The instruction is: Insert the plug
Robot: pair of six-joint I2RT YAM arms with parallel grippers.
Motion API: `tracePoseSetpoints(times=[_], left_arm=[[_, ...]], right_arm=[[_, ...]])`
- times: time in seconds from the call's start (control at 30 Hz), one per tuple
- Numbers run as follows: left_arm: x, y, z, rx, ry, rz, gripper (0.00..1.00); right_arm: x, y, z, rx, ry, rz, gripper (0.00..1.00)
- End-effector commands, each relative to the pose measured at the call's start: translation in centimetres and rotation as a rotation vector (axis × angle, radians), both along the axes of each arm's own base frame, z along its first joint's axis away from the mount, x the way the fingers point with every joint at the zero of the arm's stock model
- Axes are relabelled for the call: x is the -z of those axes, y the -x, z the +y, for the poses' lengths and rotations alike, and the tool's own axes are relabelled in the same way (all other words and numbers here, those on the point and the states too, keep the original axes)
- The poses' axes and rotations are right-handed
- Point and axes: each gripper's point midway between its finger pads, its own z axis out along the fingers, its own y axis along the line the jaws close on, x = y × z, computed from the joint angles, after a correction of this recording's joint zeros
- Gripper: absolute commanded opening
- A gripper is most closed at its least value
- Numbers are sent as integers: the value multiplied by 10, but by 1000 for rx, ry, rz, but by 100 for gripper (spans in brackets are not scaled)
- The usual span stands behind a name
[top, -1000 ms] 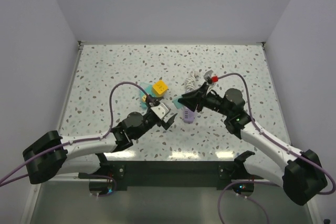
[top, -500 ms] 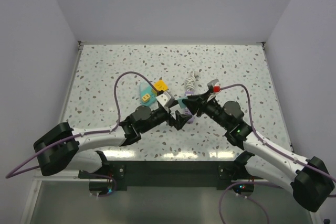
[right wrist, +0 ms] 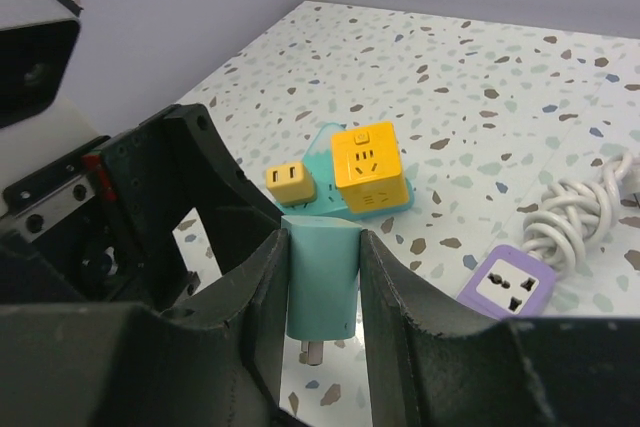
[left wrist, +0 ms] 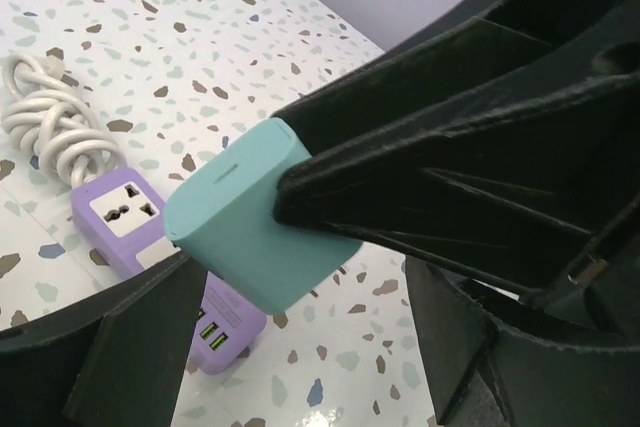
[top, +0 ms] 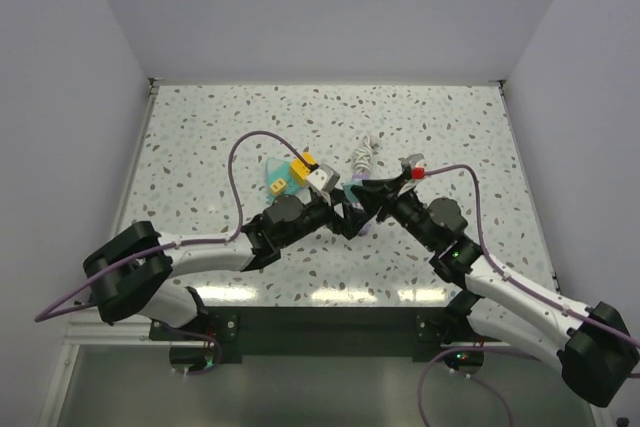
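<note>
Out from the near edge, about the middle of the tabletop point(top: 200, 127), the right pincer point(right wrist: 320, 242) pinches a teal plug point(right wrist: 320, 282) held above the surface with its metal prongs pointing down. The left pincer point(left wrist: 305, 277) stands spread with a finger on either side of that plug, though I cannot tell whether they touch it. Just beyond, below the plug, a purple power strip point(right wrist: 505, 287) lies flat with its coiled white cord point(right wrist: 580, 212) trailing toward the far edge, and off toward the left edge a yellow cube socket point(right wrist: 368, 167) and a small yellow adapter point(right wrist: 288, 183) sit on a teal base point(right wrist: 325, 152).
</note>
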Motion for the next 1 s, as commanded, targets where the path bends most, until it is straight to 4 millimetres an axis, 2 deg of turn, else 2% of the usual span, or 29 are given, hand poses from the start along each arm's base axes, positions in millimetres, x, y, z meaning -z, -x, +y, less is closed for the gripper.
tracePoseSetpoints(times=[0.0,0.07,0.27,0.37,0.5,0.63,0.67,0.8,0.97], left_arm=[[-37,-20,-3,-58,126,-34,83],[-38,-24,-2,-70,137,-33,78],[-36,-33,-4,-86,133,-42,48],[-33,-34,-5,-78,119,-47,37],[-23,-35,-1,-81,70,-80,17],[-22,-35,0,-73,51,-108,6],[-23,-33,0,-64,51,-116,0],[-25,-33,1,-61,35,-147,0],[-14,-32,5,-44,-32,-210,0]], right_arm=[[-20,3,-1,6,-46,-65,0],[-18,4,0,-1,-45,-60,0],[-12,7,5,-27,-31,-39,0],[-9,8,7,-42,-20,-29,0],[-9,9,8,-48,2,-7,0],[-7,7,9,-44,4,-4,0],[-5,6,9,-44,7,0,0],[-1,5,15,-61,22,19,3],[-3,5,15,-67,30,21,22]])
